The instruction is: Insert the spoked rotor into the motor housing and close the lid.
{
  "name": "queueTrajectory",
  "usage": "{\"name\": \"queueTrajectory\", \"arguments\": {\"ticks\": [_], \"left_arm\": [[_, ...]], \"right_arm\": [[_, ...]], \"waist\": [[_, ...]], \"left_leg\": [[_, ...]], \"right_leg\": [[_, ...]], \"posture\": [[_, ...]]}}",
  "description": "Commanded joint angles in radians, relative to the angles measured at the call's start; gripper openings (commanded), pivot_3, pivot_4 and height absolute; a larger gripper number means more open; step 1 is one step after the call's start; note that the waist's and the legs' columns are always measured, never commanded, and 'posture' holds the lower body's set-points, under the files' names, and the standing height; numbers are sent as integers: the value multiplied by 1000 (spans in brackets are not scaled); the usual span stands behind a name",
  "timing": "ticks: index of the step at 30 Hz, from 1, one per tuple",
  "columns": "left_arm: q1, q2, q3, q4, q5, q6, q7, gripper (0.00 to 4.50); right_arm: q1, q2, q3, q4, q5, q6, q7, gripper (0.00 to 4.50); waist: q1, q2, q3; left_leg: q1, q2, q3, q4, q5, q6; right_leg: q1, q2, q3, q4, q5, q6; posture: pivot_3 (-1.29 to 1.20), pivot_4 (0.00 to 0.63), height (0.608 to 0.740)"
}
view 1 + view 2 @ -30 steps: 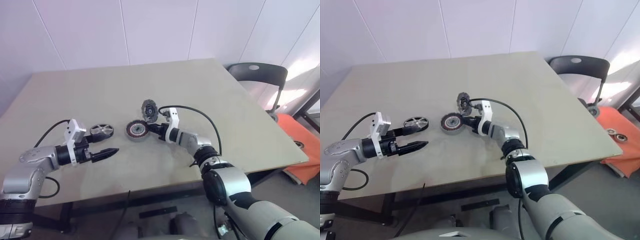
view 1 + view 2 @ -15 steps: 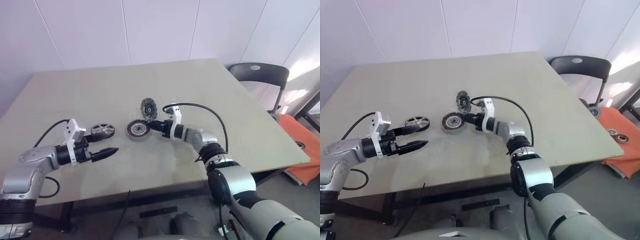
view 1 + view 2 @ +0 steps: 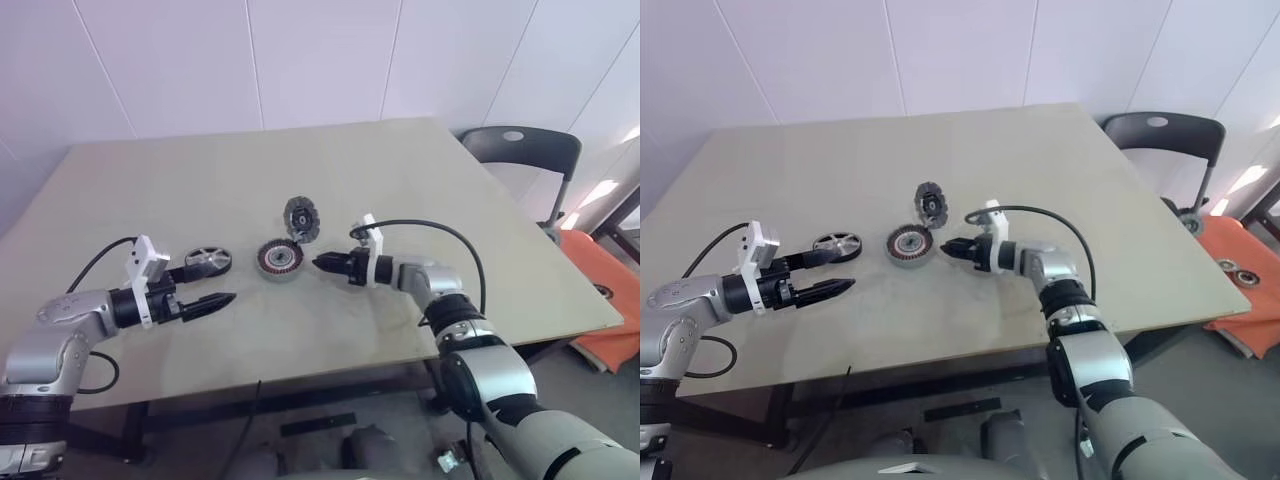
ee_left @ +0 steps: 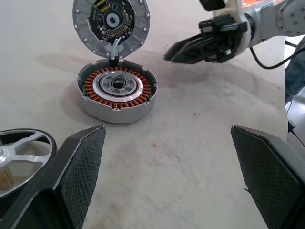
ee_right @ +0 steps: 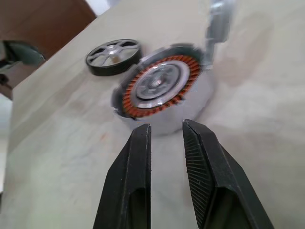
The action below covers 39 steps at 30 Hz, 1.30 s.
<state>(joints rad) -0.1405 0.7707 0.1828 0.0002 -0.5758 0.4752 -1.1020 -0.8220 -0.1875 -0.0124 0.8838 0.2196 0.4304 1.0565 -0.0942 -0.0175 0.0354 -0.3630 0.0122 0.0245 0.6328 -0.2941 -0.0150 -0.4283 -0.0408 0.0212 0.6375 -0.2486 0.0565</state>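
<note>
The motor housing (image 3: 277, 258) sits mid-table with its copper windings showing (image 4: 117, 90). Its lid (image 3: 300, 217) stands upright on edge at the housing's far side, inner face visible (image 4: 112, 21). To the left of the housing, the spoked rotor (image 3: 208, 262) lies flat on the table. My left gripper (image 3: 215, 285) is wide open just near of the rotor, its upper finger close beside it. My right gripper (image 3: 318, 263) hovers just right of the housing, pointing at it. Its fingers (image 5: 138, 157) are a narrow gap apart with nothing between them.
The beige table (image 3: 150, 190) reaches to a front edge near my arms. A dark chair (image 3: 515, 150) stands off the table's right corner. An orange object (image 3: 600, 300) lies on the floor at far right.
My right gripper has pulled back to the right, away from the lid and housing. The lid stays standing upright. The left arm has not moved.
</note>
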Motion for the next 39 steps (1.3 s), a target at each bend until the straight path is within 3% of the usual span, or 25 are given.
{"name": "queueTrajectory", "arguments": {"ticks": [1, 8, 19, 39], "left_arm": [[-25, 1, 15, -2, 3, -17, -3, 4482], [-32, -2, 11, 5, 5, -22, -5, 4482], [-30, 1, 18, 9, 5, -24, -7, 4482], [-22, -2, 22, -4, 0, -21, 3, 4482]], "right_arm": [[-24, 3, -34, -2, 9, -53, -64, 1088], [-44, 75, -58, 22, 9, -143, -185, 1088], [-71, 98, -57, 62, 8, -194, -209, 1088], [-115, 150, -73, 173, -18, -325, -349, 1088]], "waist": [[-2, 0, 0], [-2, 0, 0], [-1, 0, 0], [-3, 0, 0]], "left_leg": [[0, 0, 0, 0, 0, 0], [4, 0, 2, 1, 1, -1], [4, 0, 1, 13, 1, -1], [5, 0, 1, 14, 1, -1]], "right_leg": [[0, 0, 0, 0, 0, 0], [0, 0, 1, 7, 0, 0], [5, 0, 0, 12, 1, 2], [5, 1, 0, 13, 1, 2]], "posture": [[0, 0, 740], [0, 0, 740], [0, 0, 740], [0, 0, 740]]}}
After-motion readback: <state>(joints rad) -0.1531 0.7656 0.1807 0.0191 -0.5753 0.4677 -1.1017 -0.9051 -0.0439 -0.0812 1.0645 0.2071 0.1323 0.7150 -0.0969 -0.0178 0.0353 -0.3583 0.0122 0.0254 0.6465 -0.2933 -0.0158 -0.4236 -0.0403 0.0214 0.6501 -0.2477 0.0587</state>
